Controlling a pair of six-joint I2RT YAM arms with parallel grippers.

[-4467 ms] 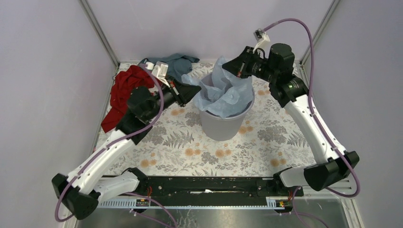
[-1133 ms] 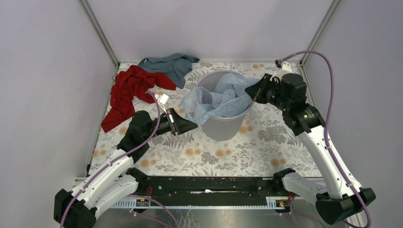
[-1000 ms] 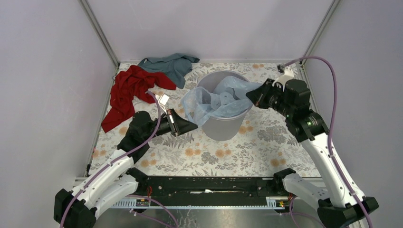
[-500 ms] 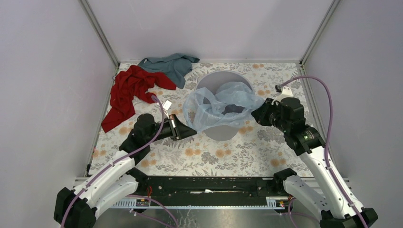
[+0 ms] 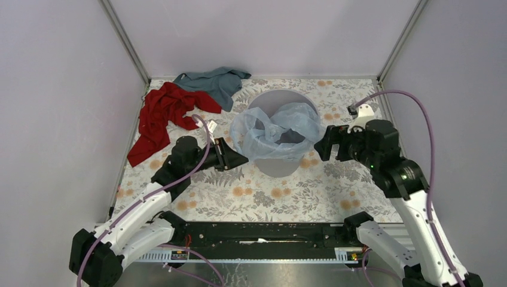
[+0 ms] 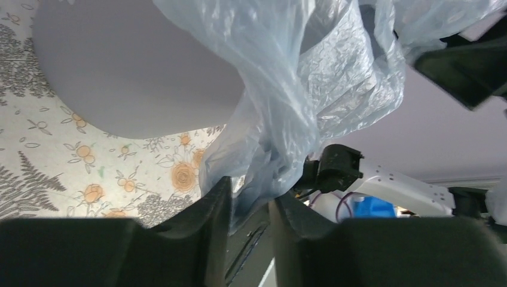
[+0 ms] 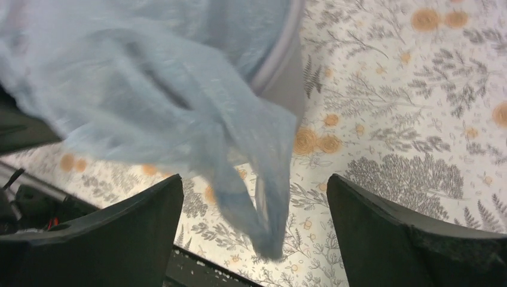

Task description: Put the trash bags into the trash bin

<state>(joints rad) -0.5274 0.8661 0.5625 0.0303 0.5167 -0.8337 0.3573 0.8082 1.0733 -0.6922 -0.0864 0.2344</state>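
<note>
Plastic of the trash bag [image 5: 275, 127] lies crumpled over the mouth of the trash bin [image 5: 270, 164], spilling over its left and near rim (the bin stands mid-bench [image 5: 335, 185]). At the bin's left, the left hand [image 5: 238, 159] has its fingers only slightly apart with a fold of the bag between them; whether it pinches cannot be told. Right of the bin, the right hand [image 5: 321, 147] gapes wide, a loose bag corner dangling between its fingers, touching neither

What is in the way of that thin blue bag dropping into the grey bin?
Nothing visible. The blue bag lies across the mouth and near rim of the bin, with nothing under it there. The red cloth and teal cloth lie apart, to its left.
</note>
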